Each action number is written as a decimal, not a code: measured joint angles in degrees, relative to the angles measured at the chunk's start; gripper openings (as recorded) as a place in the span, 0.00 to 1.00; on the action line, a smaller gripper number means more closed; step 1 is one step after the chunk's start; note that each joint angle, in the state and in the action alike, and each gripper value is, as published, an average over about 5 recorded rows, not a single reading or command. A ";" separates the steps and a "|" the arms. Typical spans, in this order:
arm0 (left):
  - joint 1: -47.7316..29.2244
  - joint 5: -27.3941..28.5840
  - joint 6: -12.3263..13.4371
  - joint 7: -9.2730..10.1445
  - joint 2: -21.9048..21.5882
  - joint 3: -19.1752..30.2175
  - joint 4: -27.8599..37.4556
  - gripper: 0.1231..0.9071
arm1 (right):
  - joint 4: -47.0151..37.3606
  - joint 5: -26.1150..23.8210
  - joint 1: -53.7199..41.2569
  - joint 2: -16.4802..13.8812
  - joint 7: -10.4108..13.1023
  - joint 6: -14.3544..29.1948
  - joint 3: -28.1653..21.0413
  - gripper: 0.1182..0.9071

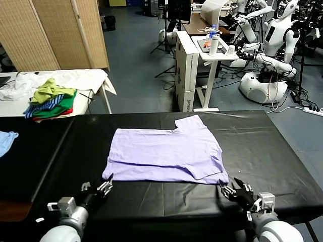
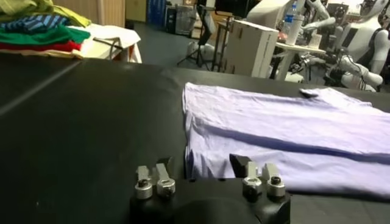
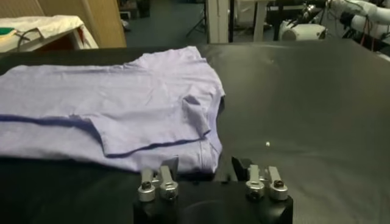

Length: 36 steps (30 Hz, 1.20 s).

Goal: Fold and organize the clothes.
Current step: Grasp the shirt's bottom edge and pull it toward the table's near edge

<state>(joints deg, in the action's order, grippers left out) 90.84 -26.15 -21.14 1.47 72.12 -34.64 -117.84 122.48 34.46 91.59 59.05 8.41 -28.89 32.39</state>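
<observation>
The clothes are one pale lavender T-shirt point(image 1: 166, 148), lying flat on the black table point(image 1: 262, 151) with its near part doubled over. My left gripper point(image 1: 105, 186) sits low at the shirt's near left corner. In the left wrist view the left gripper point(image 2: 203, 165) is open, and the shirt point(image 2: 286, 131) has its hem edge just past the fingertips. My right gripper point(image 1: 228, 190) is at the near right corner. In the right wrist view the right gripper point(image 3: 206, 165) stands open, with the corner of the shirt point(image 3: 122, 97) lying between the fingers.
A pile of green, yellow, striped and red clothes point(image 1: 50, 98) rests on a white table at the back left. A light blue garment point(image 1: 6, 140) lies at the left edge. A white cart point(image 1: 212, 50) and other robots point(image 1: 272, 45) stand beyond the table.
</observation>
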 joint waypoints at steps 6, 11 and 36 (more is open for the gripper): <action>0.55 0.71 -0.03 -0.03 0.19 0.04 -0.15 0.03 | 1.72 0.23 1.20 -1.13 0.80 -0.97 0.60 0.03; 2.03 1.20 -0.25 0.42 -0.37 -0.78 -1.50 0.03 | 3.74 0.42 2.89 -2.35 1.31 -2.37 1.36 0.03; 19.71 5.84 -0.28 0.51 -3.26 -7.25 -10.85 0.03 | 13.34 0.00 12.82 -4.43 2.68 -11.98 1.59 0.08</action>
<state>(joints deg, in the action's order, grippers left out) 110.55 -20.31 -21.43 1.99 68.87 -41.89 -128.69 135.83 34.46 104.42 54.62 11.09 -40.87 33.99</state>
